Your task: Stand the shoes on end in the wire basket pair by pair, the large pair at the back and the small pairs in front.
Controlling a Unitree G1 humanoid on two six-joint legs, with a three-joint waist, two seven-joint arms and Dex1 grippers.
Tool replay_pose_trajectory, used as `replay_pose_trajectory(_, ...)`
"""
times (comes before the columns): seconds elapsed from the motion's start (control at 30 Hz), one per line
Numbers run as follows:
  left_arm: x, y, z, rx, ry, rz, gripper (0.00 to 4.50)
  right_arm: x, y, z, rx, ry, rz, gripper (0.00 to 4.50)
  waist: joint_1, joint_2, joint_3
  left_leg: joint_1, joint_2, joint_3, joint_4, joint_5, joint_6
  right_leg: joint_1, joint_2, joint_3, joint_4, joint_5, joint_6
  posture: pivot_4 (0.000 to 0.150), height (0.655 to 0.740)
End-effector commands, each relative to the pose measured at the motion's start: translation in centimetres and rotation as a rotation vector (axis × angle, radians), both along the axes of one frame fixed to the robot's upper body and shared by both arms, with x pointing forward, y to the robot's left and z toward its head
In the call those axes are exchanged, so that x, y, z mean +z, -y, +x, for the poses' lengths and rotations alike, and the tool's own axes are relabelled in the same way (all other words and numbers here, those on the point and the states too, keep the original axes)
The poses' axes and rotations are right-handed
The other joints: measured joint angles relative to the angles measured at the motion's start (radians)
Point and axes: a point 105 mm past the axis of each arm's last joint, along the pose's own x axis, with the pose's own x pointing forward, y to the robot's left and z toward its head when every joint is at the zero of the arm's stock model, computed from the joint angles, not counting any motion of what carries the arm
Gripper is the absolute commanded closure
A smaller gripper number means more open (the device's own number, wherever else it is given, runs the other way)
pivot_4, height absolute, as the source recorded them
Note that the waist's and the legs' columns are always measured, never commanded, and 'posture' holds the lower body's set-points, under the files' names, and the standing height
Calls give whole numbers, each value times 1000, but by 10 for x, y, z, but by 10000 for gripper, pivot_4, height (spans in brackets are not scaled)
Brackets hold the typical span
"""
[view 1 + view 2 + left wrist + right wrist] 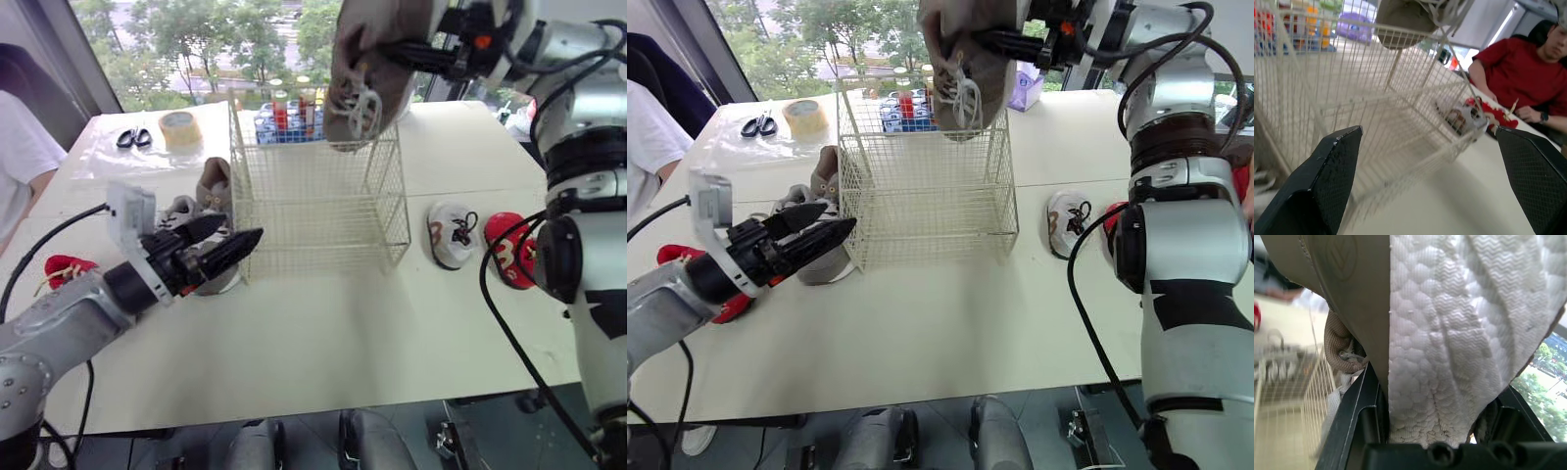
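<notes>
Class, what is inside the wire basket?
The wire basket shows no shoes inside. The right claw holds a large brown shoe over its back edge, hiding that corner.

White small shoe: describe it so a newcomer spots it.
Start at the wire basket. Two small shoes lie to its right; the white shoe is nearer the basket. Black laces and a white upper set it apart from the red shoe beside it.

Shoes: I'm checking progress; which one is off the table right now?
The large taupe shoe, clamped in the right gripper above the wire basket; its mate, the white shoe and the red shoes sit on the table.
</notes>
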Motion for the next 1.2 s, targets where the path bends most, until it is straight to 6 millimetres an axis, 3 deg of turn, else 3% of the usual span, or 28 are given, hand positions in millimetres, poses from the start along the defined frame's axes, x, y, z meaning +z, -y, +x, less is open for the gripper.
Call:
replay_pose_trajectory(0.03,7,-2,-12,-37,31,26,504,19,-5,-12,65,22,-20,27706,-1,0,0,0,0,0,0,0,0,0,0,0,0,0,0,1500,7400)
replay_pose_trajectory(0.13,8,-8,-10,-17,36,22,504,11,-8,-11,96,-79,-16,27706,-1,0,0,0,0,0,0,0,0,0,0,0,0,0,-1,1500,7400)
replay_pose_trajectory(0.4,7,-10,-3,16,43,7,504,-10,-2,16,-66,-191,49,27706,-3,0,0,0,0,0,0,0,-1,-1,0,0,0,0,-1,1500,7400)
replay_pose_trajectory(0.57,5,-12,-3,47,41,-1,0,-16,7,23,-121,-202,75,3343,-2,0,0,0,0,0,0,0,-1,-1,-1,0,0,0,-1,1500,7400)
replay_pose_trajectory(0.6,4,-13,-3,49,37,0,0,-15,8,22,-117,-201,75,185,-3,0,0,0,0,0,0,0,-1,-1,-1,0,0,0,-1,1500,7400)
replay_pose_trajectory(1.03,-3,-11,9,28,15,-6,0,-7,36,8,-124,-185,10,185,0,0,0,-1,-1,0,0,0,-1,-1,0,0,1,1,-1,1500,7400)
replay_pose_trajectory(1.2,-5,-8,17,16,15,-1,0,-16,46,9,-158,-211,-25,185,-2,0,0,0,0,0,0,0,-1,0,0,0,1,1,-1,1500,7400)
